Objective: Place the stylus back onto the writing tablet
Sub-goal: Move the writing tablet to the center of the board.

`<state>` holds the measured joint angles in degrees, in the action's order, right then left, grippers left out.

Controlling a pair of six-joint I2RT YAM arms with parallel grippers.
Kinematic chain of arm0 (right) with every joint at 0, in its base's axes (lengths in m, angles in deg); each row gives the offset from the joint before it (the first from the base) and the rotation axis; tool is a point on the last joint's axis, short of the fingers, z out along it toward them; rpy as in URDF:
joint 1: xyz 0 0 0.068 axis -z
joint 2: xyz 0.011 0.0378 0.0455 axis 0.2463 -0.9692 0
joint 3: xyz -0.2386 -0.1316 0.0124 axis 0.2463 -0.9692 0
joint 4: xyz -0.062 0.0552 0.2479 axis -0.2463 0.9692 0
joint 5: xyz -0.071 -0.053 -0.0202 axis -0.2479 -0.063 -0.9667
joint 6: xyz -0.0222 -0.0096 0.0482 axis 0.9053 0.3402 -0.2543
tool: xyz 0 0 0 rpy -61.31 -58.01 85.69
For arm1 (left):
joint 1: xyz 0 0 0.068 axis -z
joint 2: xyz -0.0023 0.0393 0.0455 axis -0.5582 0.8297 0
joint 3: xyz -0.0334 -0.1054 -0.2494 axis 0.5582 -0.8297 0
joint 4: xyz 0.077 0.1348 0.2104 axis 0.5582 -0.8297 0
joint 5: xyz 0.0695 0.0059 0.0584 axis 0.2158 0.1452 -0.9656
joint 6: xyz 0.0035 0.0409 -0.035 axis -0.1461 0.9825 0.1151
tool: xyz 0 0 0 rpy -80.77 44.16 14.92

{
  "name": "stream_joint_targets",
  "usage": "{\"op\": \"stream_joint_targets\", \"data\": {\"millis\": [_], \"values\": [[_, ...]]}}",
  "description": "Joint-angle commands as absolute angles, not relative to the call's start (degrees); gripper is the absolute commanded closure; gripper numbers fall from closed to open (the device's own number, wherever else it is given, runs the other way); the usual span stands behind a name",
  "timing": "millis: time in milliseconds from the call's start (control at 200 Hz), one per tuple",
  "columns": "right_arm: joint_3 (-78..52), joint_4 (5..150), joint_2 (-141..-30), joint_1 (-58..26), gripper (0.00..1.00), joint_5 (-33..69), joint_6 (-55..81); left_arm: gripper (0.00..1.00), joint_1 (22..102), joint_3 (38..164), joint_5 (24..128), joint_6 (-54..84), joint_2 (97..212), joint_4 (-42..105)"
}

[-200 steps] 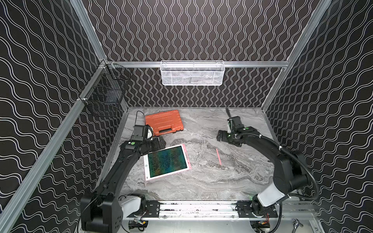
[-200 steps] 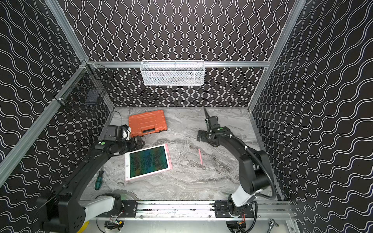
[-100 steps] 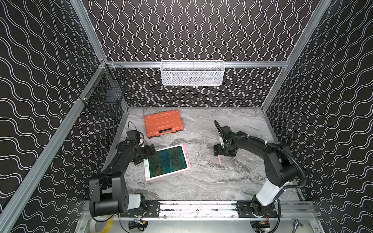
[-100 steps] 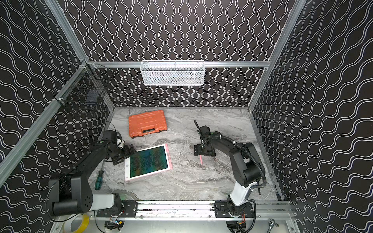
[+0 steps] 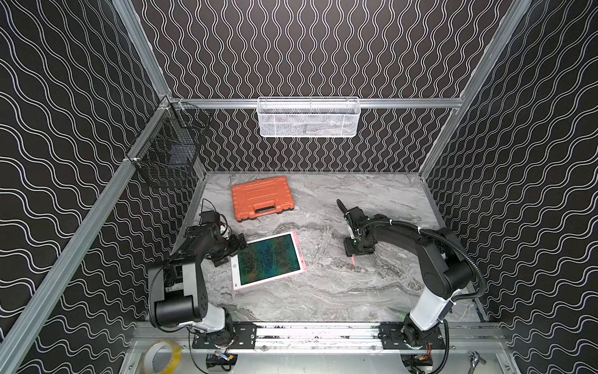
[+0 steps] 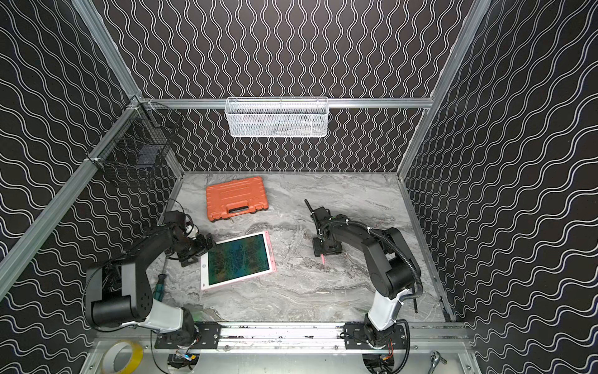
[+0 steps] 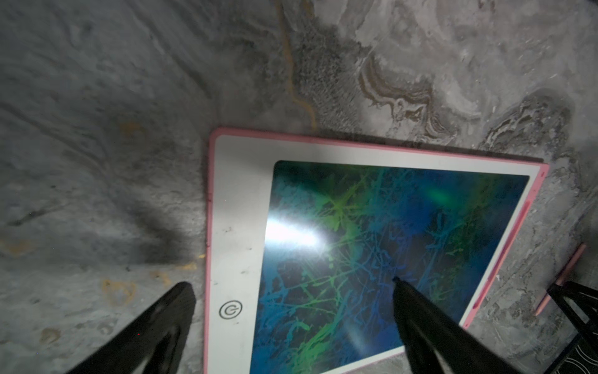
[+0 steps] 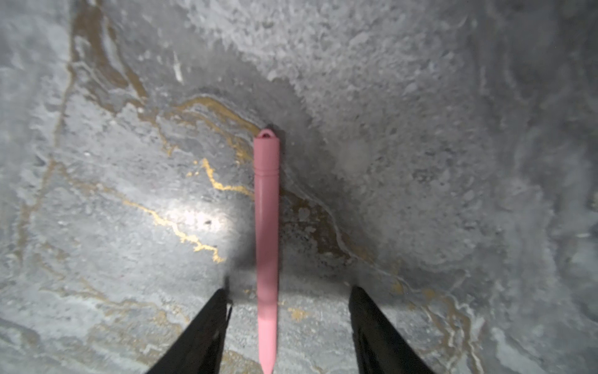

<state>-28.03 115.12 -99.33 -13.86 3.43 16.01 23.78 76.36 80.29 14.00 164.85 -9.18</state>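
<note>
The right pincer [image 8: 288, 289], half-open and gripping nothing, straddles the pink stylus [image 8: 266, 226] lying flat on the counter [image 5: 339, 291], apart from the writing tablet [image 5: 268, 259], where the left pincer [image 7: 290, 281] hovers wide open and empty; grasp, carry and placement are all left to do.

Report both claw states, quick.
Left claw: open, empty, over the button-side edge of the writing tablet.
Right claw: open, straddling the stylus, with gaps on both sides and no grip yet.
</note>
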Motion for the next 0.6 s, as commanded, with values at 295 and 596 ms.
{"op": "stream_joint_targets", "data": {"millis": [295,596], "values": [[-28.1,114.7,-100.8,-14.2,0.52,5.3,15.7,0.01,24.6,73.3,83.2,11.5,166.8,-3.4],[-28.1,114.5,-101.2,-14.0,0.59,5.7,15.8,0.01,29.4,70.4,83.6,8.2,166.5,0.3]]}}
